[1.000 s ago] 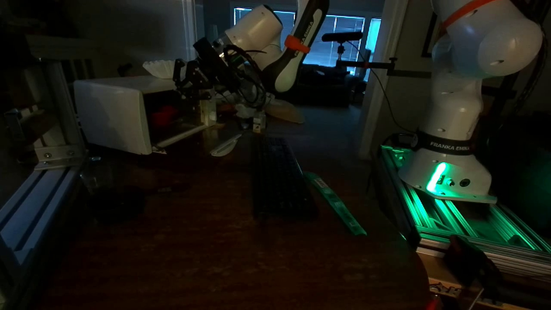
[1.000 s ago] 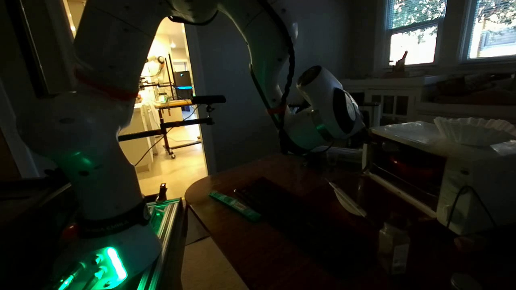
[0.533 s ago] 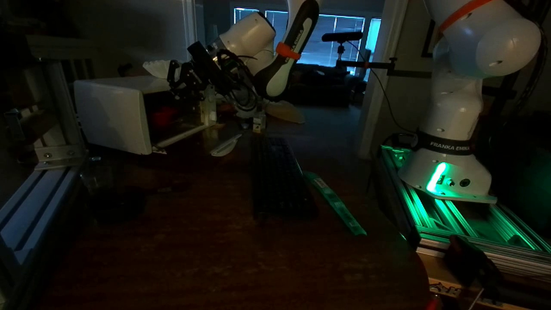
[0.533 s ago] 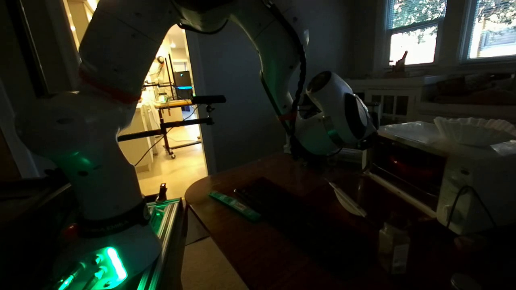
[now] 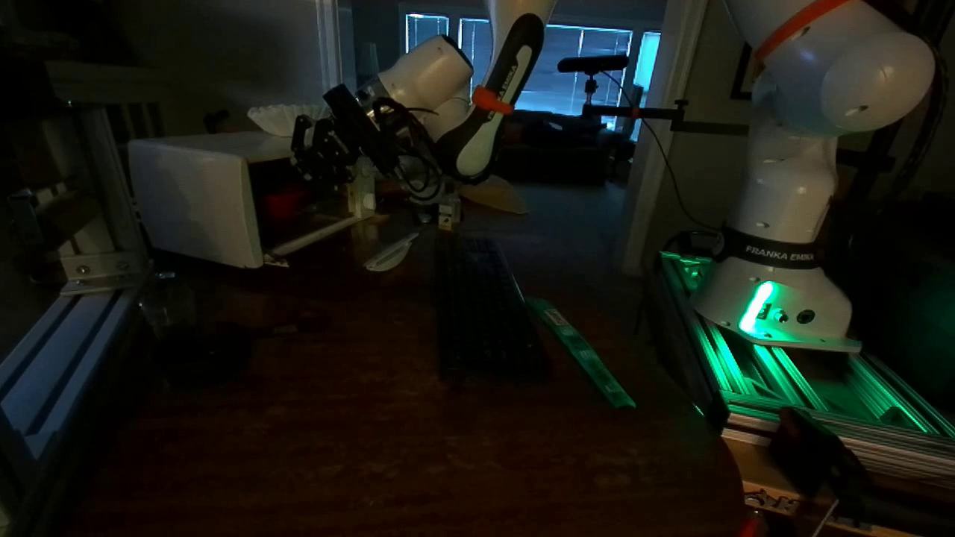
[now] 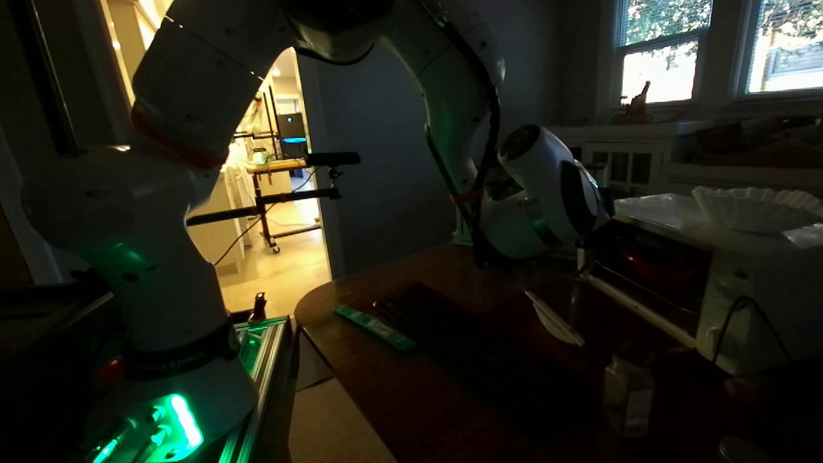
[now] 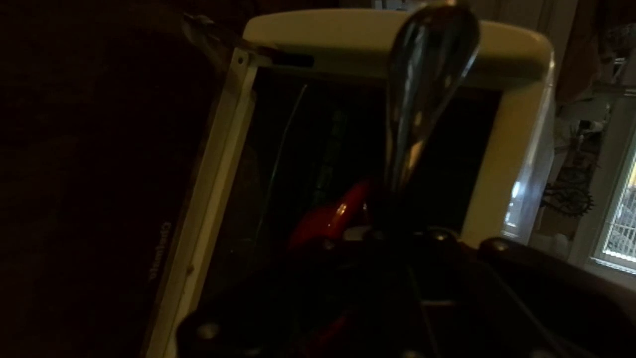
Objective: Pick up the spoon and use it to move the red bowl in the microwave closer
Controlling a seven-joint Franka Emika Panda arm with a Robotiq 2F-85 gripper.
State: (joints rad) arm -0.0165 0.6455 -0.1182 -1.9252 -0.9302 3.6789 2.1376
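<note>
The microwave (image 5: 190,201) is a white box with an open front and a dark cavity; it also shows in an exterior view (image 6: 765,276) and the wrist view (image 7: 323,32). The red bowl (image 5: 285,203) is inside; in the wrist view it (image 7: 320,223) is partly hidden by my gripper. My gripper (image 7: 392,231) is shut on the shiny metal spoon (image 7: 432,64), whose bowl end points away from me across the cavity opening. In an exterior view my gripper (image 5: 312,149) is at the upper part of the opening. The spoon cannot be made out in either exterior view.
A white fluted paper filter (image 6: 759,209) sits on the microwave. A pale dish (image 5: 392,253), a dark keyboard (image 5: 489,313) and a green strip (image 5: 586,354) lie on the table. A jar (image 6: 629,392) stands near the microwave. The scene is dim.
My arm and gripper have moved a little lower and closer to the microwave opening. The bowl and the other objects look unmoved.
</note>
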